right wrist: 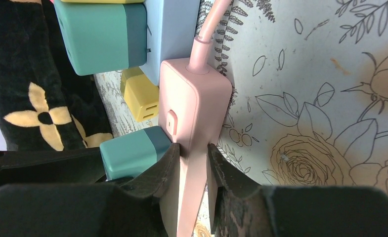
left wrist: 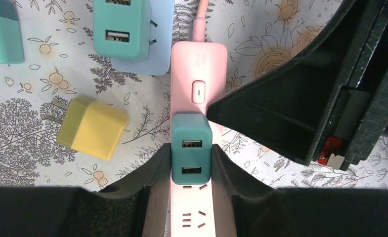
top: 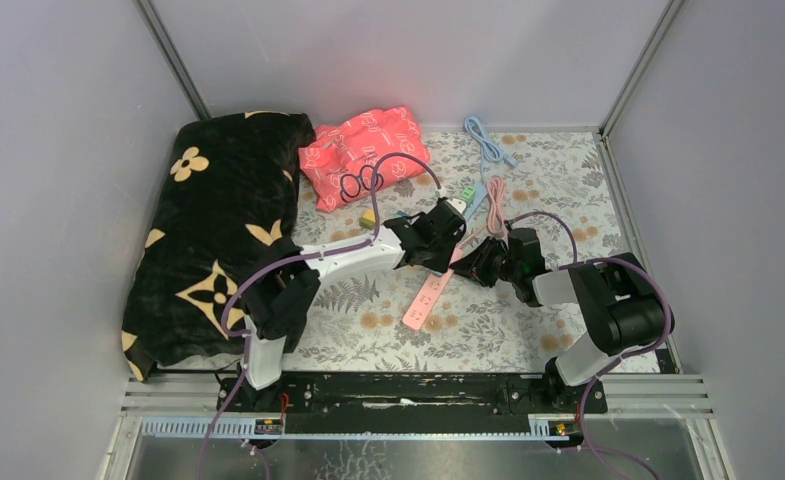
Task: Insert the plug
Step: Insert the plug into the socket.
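**Plug sits on the strip with both tools clamped; the push-in looks nearly finished**

The left tool is clenched on the teal two-port USB charger plug, with one finger on each side of its body. The plug stands on the face of the pink power strip, just below the strip's oval switch and over its first socket. The right tool is clamped on the face and underside of the same strip near its cable end, holding it over the floral-patterned surface.

The picking up, carrying and lining up appear to be done. In the left wrist view the plug is square to the strip and centred across its width, and no prongs show. In the right wrist view the plug's teal body lies close against the strip's face. The black fingers hide the joint, so I cannot tell whether a gap is left.

My judgement is that the plug is either fully home or a last press short of it. What is left is to confirm the seating, push down if needed while the strip is held, and then let go with both tools.

A yellow cube charger lies loose on its side, well apart to the left of the strip, and is not involved.
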`<act>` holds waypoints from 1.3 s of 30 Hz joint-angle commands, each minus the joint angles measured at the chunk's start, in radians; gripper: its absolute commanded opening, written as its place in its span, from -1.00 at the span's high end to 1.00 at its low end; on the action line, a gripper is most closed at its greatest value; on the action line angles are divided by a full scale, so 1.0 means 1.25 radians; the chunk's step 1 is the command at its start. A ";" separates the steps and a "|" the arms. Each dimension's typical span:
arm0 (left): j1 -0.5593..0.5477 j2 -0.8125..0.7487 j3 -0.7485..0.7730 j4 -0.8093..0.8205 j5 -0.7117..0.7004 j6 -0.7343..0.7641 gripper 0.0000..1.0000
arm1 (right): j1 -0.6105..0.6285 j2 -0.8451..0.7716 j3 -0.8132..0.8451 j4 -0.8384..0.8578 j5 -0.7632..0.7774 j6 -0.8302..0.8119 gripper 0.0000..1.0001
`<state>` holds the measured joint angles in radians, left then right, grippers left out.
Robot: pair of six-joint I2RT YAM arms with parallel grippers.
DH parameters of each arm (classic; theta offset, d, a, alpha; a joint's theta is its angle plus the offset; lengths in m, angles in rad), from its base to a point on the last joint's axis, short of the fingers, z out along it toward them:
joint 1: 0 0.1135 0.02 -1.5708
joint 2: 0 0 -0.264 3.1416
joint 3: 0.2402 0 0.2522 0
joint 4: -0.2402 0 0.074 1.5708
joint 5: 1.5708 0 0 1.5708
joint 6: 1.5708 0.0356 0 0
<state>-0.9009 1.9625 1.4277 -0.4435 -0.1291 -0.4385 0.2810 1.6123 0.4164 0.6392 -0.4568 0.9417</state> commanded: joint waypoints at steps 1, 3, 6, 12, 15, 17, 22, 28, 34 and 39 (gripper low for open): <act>0.011 0.115 -0.060 -0.104 -0.029 -0.009 1.00 | 0.029 0.064 0.007 -0.113 0.059 -0.047 0.53; -0.009 0.132 -0.037 -0.121 -0.048 -0.005 1.00 | 0.028 0.068 0.010 -0.113 0.056 -0.047 0.53; -0.026 0.155 -0.025 -0.123 -0.038 -0.009 1.00 | 0.029 0.068 0.012 -0.115 0.053 -0.049 0.53; -0.049 0.172 -0.046 -0.124 -0.053 -0.018 1.00 | 0.029 0.055 0.012 -0.130 0.064 -0.059 0.53; -0.050 0.174 -0.063 -0.112 -0.037 -0.021 1.00 | 0.029 0.061 0.014 -0.126 0.058 -0.057 0.52; -0.050 0.170 -0.063 -0.108 -0.029 -0.022 1.00 | 0.028 0.064 0.013 -0.122 0.055 -0.054 0.52; -0.047 0.130 -0.046 -0.103 -0.018 -0.025 0.95 | 0.029 0.054 0.008 -0.120 0.057 -0.056 0.50; -0.034 0.044 -0.015 -0.103 -0.018 -0.031 0.21 | 0.029 0.044 0.008 -0.118 0.060 -0.054 0.45; -0.012 -0.063 0.015 -0.100 -0.032 -0.038 -0.38 | 0.029 -0.001 0.014 -0.109 0.051 -0.045 0.42; 0.009 -0.153 -0.002 -0.079 -0.031 -0.047 -0.66 | 0.029 -0.064 0.027 -0.146 0.062 -0.054 0.38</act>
<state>-0.9134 1.9064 1.4330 -0.5621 -0.1715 -0.4797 0.2909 1.5761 0.4305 0.5789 -0.4332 0.9218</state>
